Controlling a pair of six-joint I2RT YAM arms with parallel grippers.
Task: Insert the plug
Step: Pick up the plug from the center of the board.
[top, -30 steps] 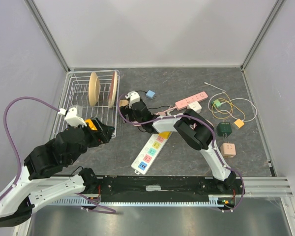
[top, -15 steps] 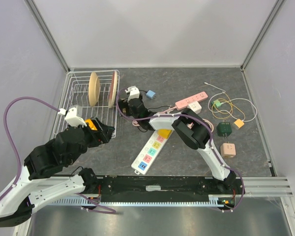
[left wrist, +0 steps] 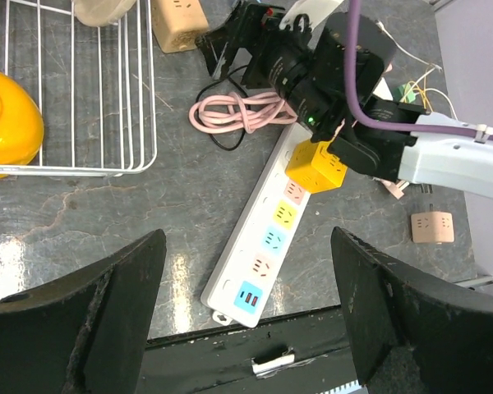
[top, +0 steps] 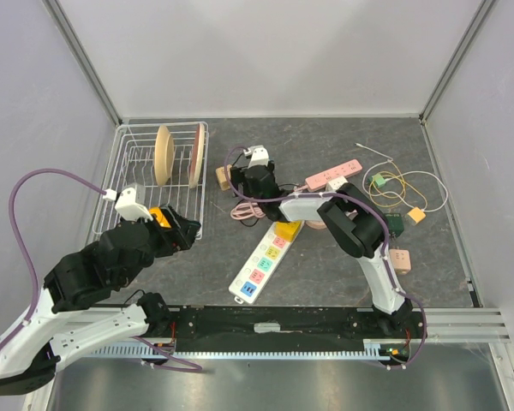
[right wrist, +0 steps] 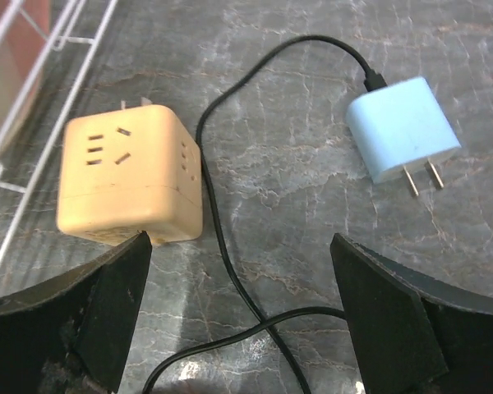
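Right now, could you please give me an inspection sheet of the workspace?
Surface: grey marbled table, no spills seen.
Job's things: white power strip lies diagonally, yellow cube sits at its far end; blue charger loose, prongs bare.
Clutter: tan cube, dish rack with plates, pink strip, peach cube.
Grippers: left gripper open, empty; right gripper open, empty, over tan cube and blue charger.
Cables: black cable runs from the blue charger; pink coil beside the white power strip.
Surroundings: plain walls; metal rails along the walls and table edge.
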